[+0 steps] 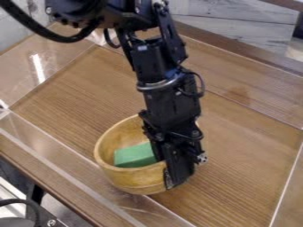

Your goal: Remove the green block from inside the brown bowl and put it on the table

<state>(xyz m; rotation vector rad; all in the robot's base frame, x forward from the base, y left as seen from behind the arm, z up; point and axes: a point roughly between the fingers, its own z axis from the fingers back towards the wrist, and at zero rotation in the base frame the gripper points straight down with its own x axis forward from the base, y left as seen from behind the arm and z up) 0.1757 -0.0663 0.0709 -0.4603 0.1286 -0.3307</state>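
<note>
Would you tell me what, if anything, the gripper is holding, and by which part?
It cannot be told: the black arm hides the fingers beside the green block.

The bowl is smooth, yellowish-tan wood. The block looks matt green. The surface is brown, wood-grained, with a slight sheen.

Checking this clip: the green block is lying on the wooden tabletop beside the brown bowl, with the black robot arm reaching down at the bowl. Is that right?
Not quite: the camera view shows the green block inside the brown bowl, not beside it on the tabletop. The black robot arm does reach down at the bowl.
</note>
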